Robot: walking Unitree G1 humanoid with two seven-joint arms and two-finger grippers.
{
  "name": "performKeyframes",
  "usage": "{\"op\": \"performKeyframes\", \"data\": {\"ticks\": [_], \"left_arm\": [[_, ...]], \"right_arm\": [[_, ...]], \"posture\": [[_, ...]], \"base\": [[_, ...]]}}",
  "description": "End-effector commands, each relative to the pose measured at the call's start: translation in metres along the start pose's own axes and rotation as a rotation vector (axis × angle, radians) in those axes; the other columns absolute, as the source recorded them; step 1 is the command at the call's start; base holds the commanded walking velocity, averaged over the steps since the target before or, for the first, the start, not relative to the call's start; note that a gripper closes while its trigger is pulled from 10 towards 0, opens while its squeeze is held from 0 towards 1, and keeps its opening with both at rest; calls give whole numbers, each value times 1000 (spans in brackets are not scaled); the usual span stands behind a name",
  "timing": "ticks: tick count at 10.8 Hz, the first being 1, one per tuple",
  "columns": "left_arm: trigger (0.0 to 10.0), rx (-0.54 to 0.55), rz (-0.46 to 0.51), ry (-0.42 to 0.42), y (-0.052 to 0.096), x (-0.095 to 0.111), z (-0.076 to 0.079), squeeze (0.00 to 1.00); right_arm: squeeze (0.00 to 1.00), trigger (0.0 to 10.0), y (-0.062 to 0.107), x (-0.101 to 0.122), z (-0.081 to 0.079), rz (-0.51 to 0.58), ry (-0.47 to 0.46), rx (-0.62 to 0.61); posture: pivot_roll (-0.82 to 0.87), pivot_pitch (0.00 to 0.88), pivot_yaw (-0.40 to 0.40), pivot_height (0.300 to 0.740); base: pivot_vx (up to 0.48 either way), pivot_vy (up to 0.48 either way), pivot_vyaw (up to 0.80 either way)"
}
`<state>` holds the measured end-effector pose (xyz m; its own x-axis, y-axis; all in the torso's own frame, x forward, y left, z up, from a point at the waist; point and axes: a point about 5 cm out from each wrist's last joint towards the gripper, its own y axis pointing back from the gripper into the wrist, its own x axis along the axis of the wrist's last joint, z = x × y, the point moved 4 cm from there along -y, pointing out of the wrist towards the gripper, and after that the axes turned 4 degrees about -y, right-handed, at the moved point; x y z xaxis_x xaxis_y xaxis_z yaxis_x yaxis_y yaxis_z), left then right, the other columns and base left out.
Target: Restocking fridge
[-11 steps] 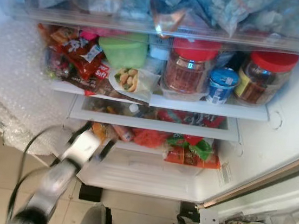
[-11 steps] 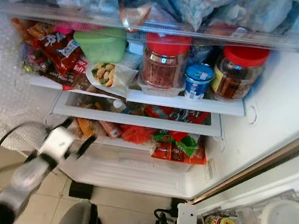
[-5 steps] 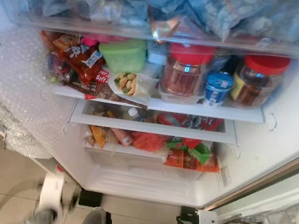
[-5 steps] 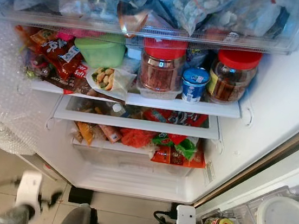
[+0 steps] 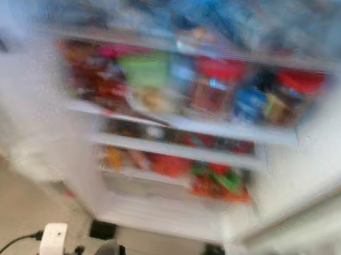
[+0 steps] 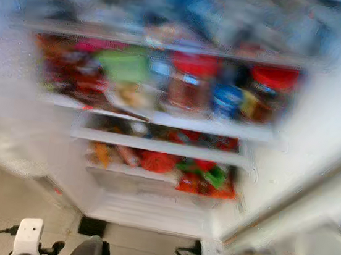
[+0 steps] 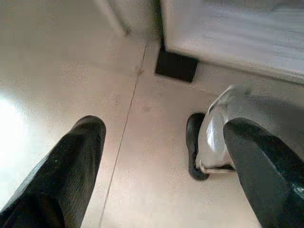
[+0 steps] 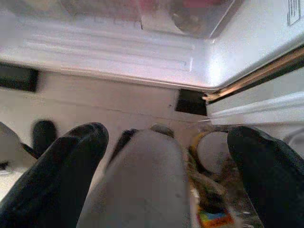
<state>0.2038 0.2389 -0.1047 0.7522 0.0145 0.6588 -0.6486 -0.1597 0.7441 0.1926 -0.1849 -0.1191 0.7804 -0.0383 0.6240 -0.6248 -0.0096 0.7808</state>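
Now left end effector (image 7: 161, 156) lower, view blurred.

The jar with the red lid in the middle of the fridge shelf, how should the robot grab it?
Probably by its round glass body, just under the red lid, coming straight in from the open front. The jar with the red lid seems to stand upright at the shelf's front edge, with a green tub and a blue cup close beside it, so the sides look crowded. The picture is blurred.
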Motion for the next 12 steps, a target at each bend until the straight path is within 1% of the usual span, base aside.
{"op": "performKeyframes", "data": {"ticks": [1,2,3,4,7,8,9,10,12], "left_arm": [[10000,34,-84,7,8,-27,-16,0],[10000,38,-104,-6,10,-34,-20,0],[10000,40,-111,-3,11,-37,-20,0],[10000,37,-120,-3,11,-39,-16,0],[10000,5,-130,-12,11,-43,5,0],[10000,3,-128,-11,11,-43,8,0],[10000,-5,-122,-13,10,-42,18,0],[10000,-4,-113,-11,9,-38,22,0],[10000,-2,-92,4,4,-25,34,0]], "right_arm": [[0,10000,4,-21,-7,-65,-21,12],[0,10000,4,-21,-9,-64,-45,24],[0,10000,4,-22,-10,-64,-57,21],[0,10000,4,-23,-10,-71,-49,25],[0,10000,4,-24,-12,-81,-56,36],[0,10000,4,-24,-12,-82,-56,37],[0,10000,4,-24,-11,-82,-59,35],[0,10000,4,-24,-11,-80,-59,33],[0,10000,3,-22,-10,-76,-65,32]], "posture": [[-26,100,22,656],[-23,92,26,656],[-22,81,32,656],[-21,75,34,656],[-24,54,38,656],[-25,51,38,656],[-26,51,38,656],[-27,59,33,656],[-29,77,24,656]], "base": [[0,480,800],[0,480,0],[0,480,0],[0,480,0],[0,480,0],[0,480,0],[0,480,0],[0,480,0],[0,480,0]]}}
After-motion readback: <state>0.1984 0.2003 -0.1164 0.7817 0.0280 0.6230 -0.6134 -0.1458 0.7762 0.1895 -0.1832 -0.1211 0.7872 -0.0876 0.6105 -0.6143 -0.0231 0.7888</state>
